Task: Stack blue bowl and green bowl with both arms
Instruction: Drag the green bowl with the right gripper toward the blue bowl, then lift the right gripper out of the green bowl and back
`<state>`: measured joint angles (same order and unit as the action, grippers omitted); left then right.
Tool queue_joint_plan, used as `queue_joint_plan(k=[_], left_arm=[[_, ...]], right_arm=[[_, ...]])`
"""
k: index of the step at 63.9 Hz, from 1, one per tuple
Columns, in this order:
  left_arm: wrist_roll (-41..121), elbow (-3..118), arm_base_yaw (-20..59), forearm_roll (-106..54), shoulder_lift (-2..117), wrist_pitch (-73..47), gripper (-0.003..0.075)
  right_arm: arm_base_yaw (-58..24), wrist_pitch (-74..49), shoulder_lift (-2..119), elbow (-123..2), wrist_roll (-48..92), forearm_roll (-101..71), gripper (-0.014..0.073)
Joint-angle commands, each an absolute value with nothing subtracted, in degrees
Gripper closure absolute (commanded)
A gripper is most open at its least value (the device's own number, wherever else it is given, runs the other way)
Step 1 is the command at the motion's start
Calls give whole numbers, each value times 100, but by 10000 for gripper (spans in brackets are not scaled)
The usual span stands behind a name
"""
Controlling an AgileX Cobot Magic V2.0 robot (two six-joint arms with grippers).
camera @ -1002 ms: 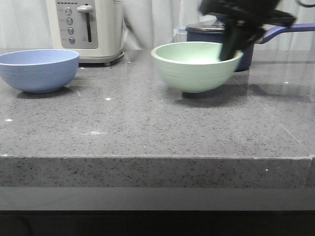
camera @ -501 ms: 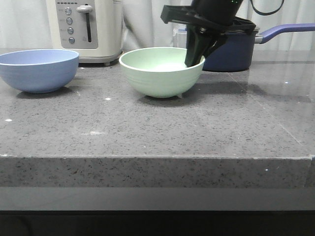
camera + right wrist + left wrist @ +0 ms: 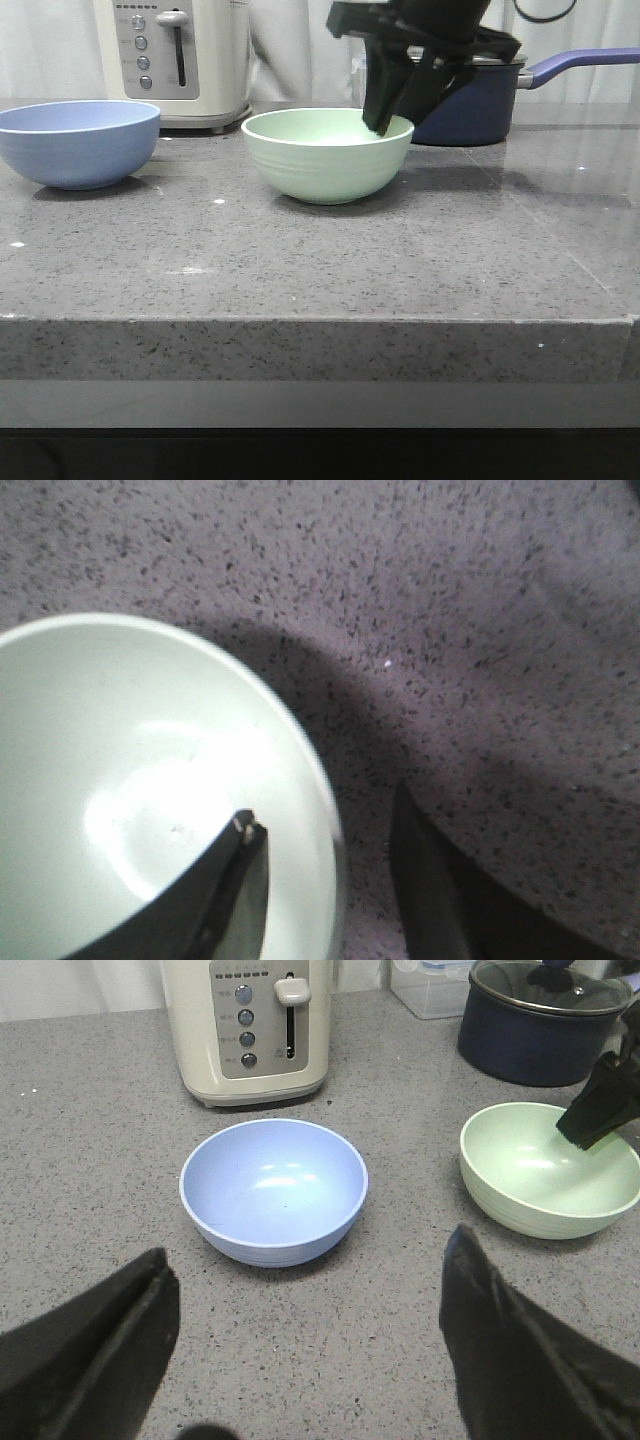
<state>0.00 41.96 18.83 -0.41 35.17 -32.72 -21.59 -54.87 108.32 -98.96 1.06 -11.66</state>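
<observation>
The pale green bowl point(image 3: 325, 160) stands upright on the grey counter near the middle; it also shows in the left wrist view point(image 3: 540, 1175) and the right wrist view point(image 3: 120, 780). My right gripper point(image 3: 388, 122) hangs over its right rim, open, with one finger inside the bowl and one outside, a gap on both sides point(image 3: 322, 810). The blue bowl point(image 3: 78, 142) stands at the left, apart from the green one. My left gripper point(image 3: 310, 1250) is open and empty, above the counter just short of the blue bowl point(image 3: 272, 1190). It is out of the front view.
A cream toaster point(image 3: 175, 55) stands behind the blue bowl. A dark navy saucepan with lid point(image 3: 470, 100) stands behind the green bowl, its handle pointing right. A clear plastic box point(image 3: 430, 980) is at the back. The counter's front edge point(image 3: 320, 320) is near.
My right gripper carried the green bowl leftward from in front of the saucepan, set it down on the counter, and has opened off its rim. The blue bowl has not moved.
</observation>
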Motion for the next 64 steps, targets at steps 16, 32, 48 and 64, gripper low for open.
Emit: queue_joint_plan(k=[16, 32, 48, 64], left_arm=[[0, 4409, 1937, -79, 3557, -2873, 195], [0, 4409, 1937, -79, 3557, -2873, 195], [0, 4398, 1937, -79, 3557, -2873, 195], [0, 4398, 1937, -79, 3557, -2873, 195]], right_arm=[[-2055, -5280, 9313, -9389, 280, -579, 267], [-1945, -4690, 8556, -7986, 286, -579, 272], [-1945, -4109, 8463, -7271, 898, -1265, 518], [-1945, -4036, 8520, -7266, 2307, -2245, 657]])
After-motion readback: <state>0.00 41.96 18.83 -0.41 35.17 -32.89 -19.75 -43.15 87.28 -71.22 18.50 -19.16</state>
